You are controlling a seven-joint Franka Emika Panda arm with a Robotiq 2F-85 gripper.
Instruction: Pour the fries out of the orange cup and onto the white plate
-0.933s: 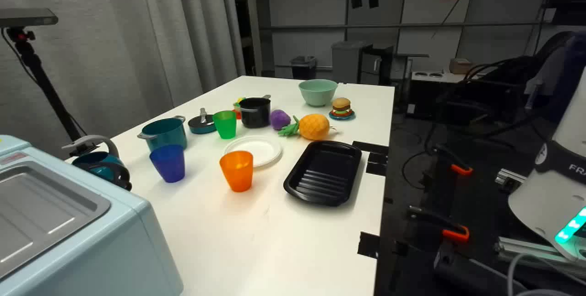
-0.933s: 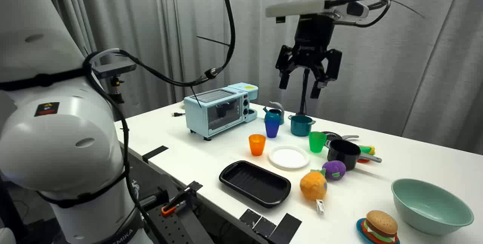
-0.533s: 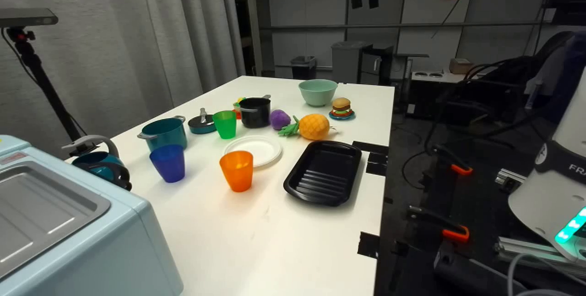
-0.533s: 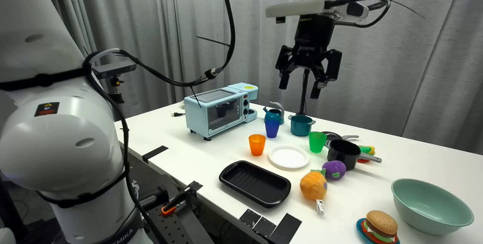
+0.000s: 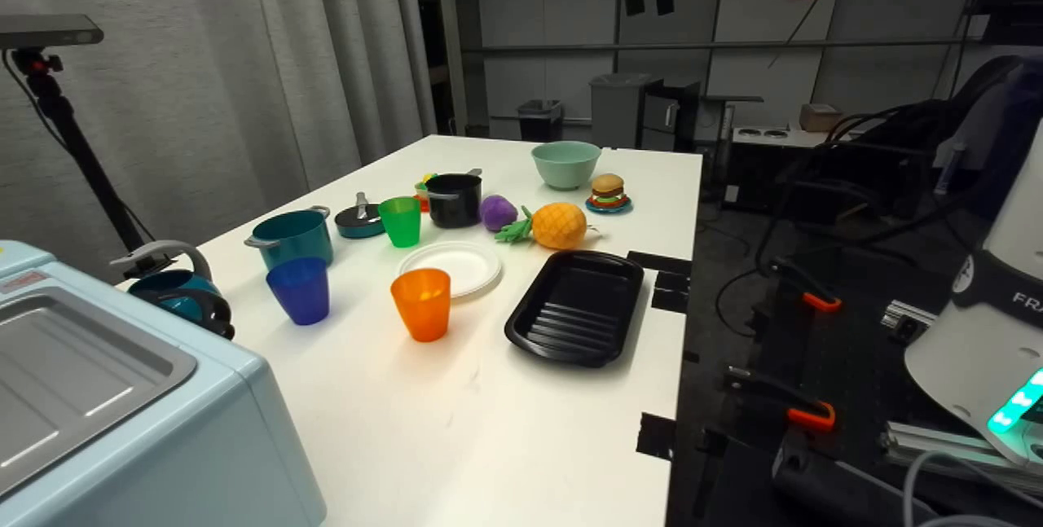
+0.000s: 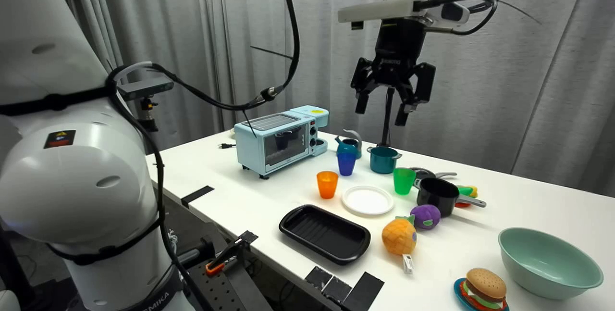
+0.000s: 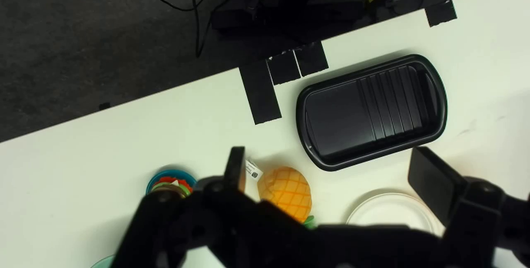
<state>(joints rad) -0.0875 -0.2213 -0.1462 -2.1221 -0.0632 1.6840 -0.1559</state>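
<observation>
Everything unmoved since earlier, gripper (image 6: 381, 110) spread wide, orange cup (image 6: 327, 186) upright well below.

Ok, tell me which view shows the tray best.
The wrist view: it looks down on the tray, showing its outline and ridges plainly. Both exterior views also show it whole, but at a slant, so its shape looks foreshortened.

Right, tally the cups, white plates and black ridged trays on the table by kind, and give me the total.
Cups: 3 (orange cup, blue cup, green cup)
White plate: 1
Black ridged tray: 1
Total: 5
</observation>
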